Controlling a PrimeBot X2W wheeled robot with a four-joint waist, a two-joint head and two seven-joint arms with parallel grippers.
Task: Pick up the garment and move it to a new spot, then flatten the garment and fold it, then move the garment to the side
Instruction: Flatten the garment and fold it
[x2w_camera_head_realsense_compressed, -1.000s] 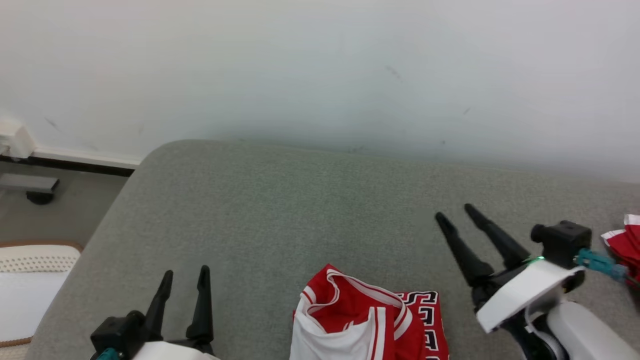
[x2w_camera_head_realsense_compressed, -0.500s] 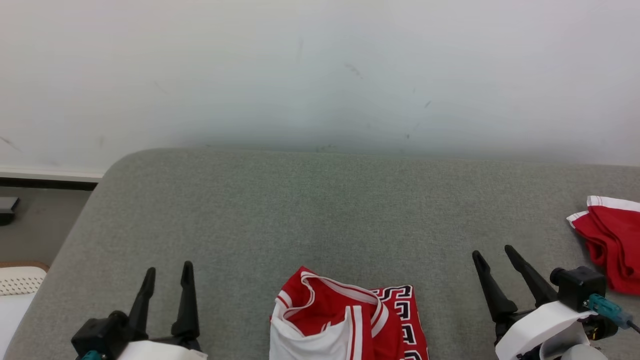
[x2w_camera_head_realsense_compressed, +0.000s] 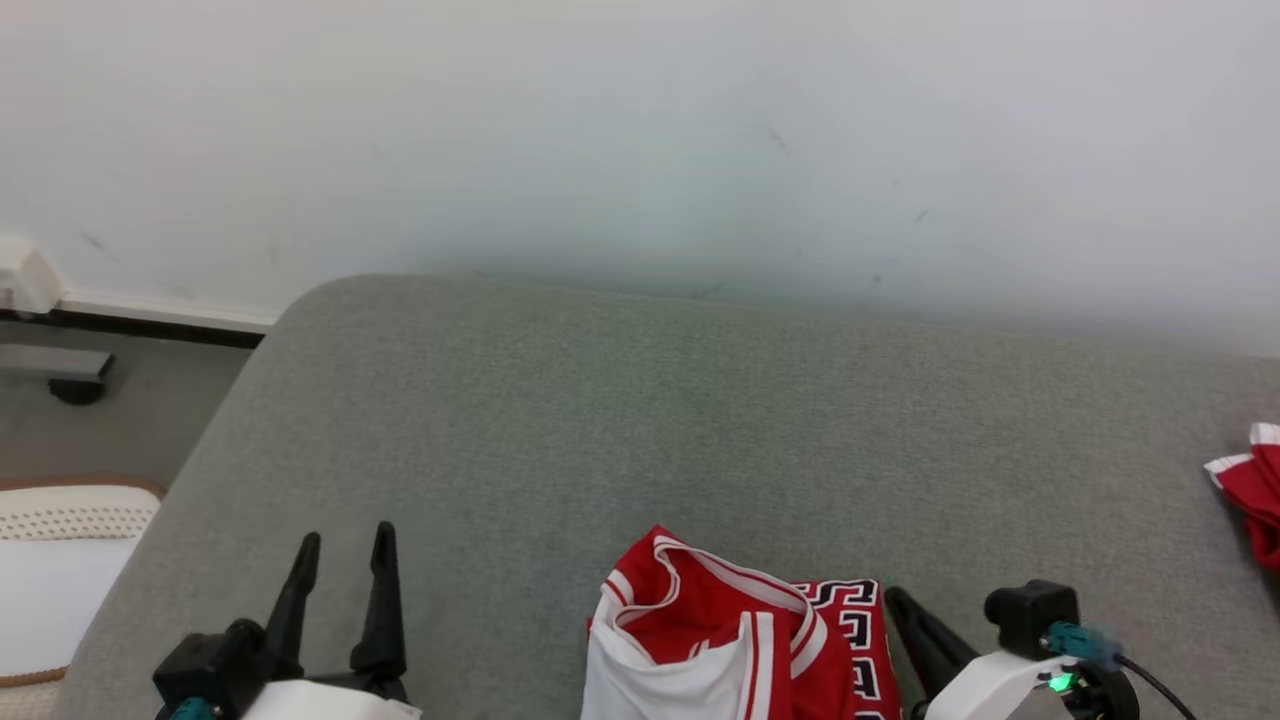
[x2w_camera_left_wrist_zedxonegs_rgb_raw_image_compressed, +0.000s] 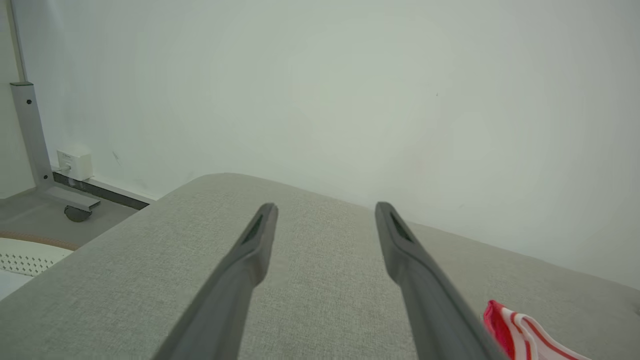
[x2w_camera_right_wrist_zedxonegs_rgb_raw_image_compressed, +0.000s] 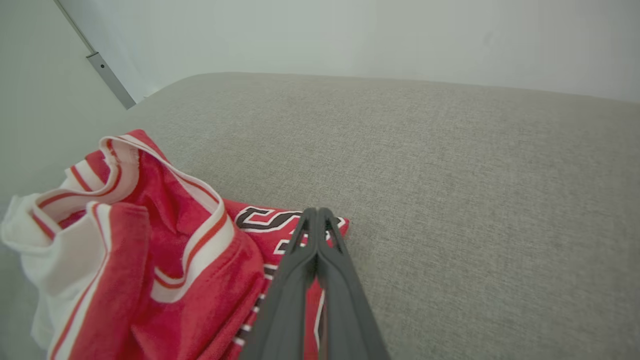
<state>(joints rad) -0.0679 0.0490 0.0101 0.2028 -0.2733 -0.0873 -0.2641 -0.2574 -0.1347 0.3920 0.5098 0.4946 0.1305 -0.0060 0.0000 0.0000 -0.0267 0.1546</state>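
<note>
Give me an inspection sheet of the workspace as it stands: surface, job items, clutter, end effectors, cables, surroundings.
Surface: grey fabric cushion, bare across its middle.
Job's things: red and white jersey, crumpled at the near edge, lettered panel facing up.
Clutter: second red garment at the far right.
End effectors: left end effector open over bare fabric; right end effector shut, tips over the jersey's lettered corner; whether cloth is pinched cannot be told.
Cables: dark cable from a teal connector on the right wrist.
Surroundings: pale wall; floor with a caster at left; white perforated object.
</note>
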